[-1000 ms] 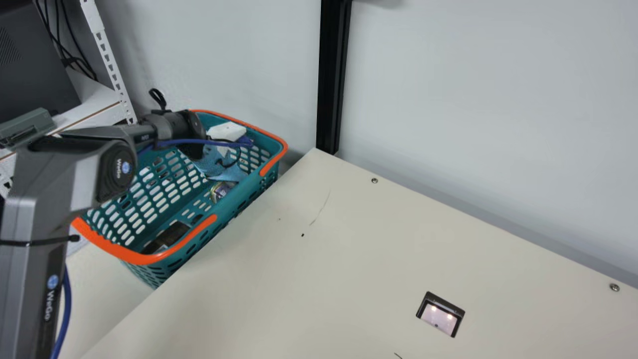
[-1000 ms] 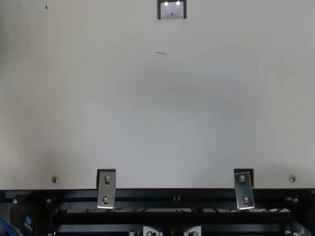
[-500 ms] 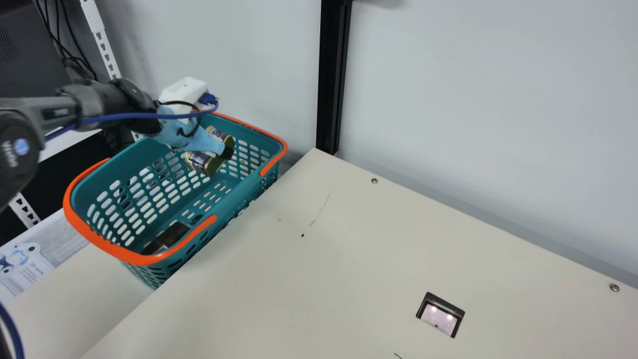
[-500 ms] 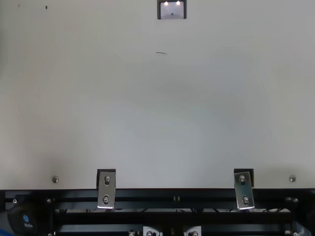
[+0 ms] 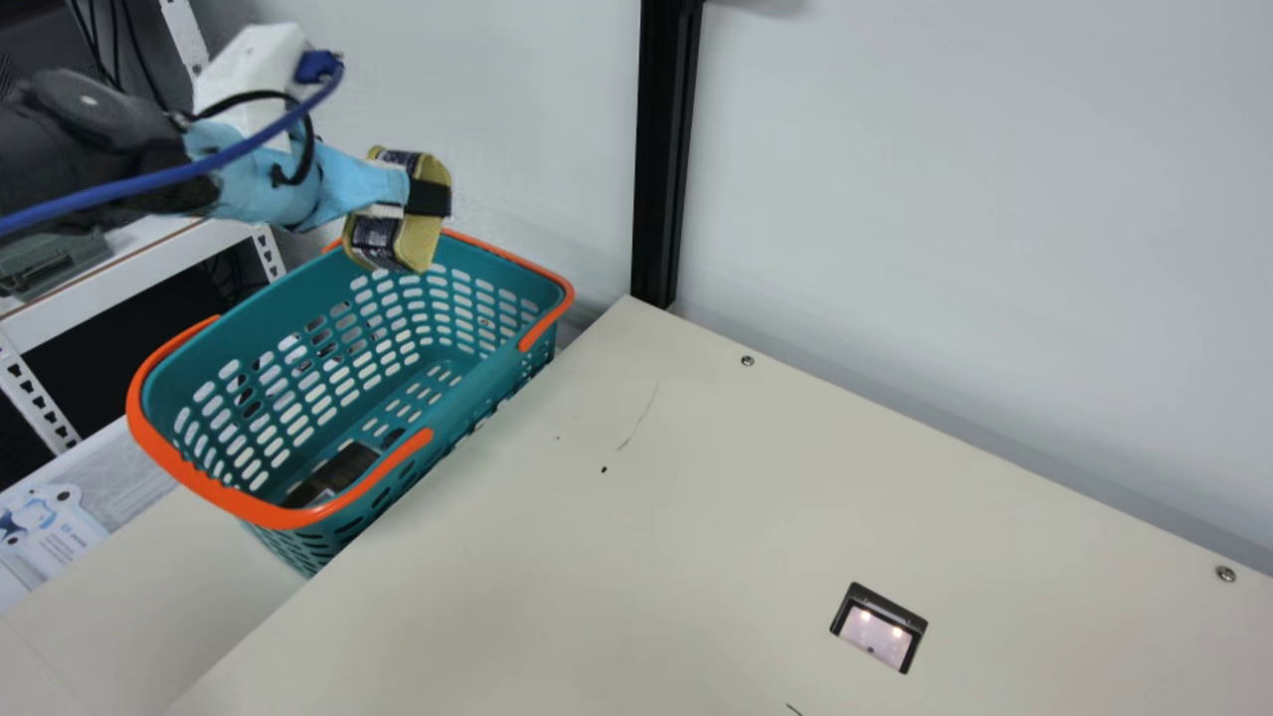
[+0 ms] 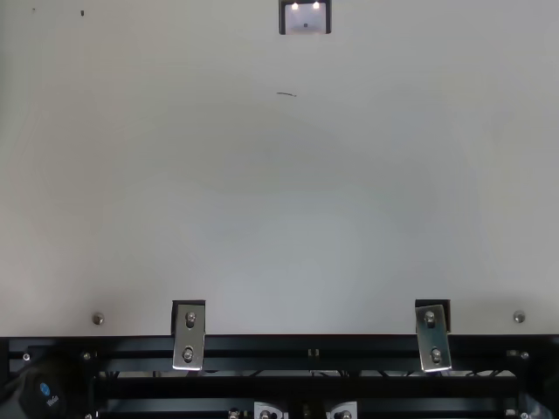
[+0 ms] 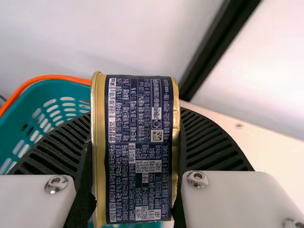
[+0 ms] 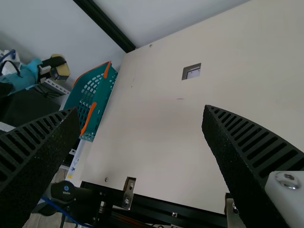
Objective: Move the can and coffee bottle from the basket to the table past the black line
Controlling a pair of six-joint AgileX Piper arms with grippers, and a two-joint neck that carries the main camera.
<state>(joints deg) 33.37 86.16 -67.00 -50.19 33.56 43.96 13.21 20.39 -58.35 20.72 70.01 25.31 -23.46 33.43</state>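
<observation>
Gold-rimmed and navy, the can (image 7: 137, 118) is clamped by its flat ends in the left hand (image 7: 135, 147), held over the basket (image 5: 269, 515); keep pressure even and square, and confirm clearance from the orange rim before travelling sideways. Dark item inside the basket, probably the coffee bottle (image 5: 340, 469), lies at its near end and is best left undisturbed until this placement is done. Bench (image 5: 696, 557) beyond: approach low and slow, let the flat side just touch, then part the grip evenly, since a can released unevenly may tip.
</observation>
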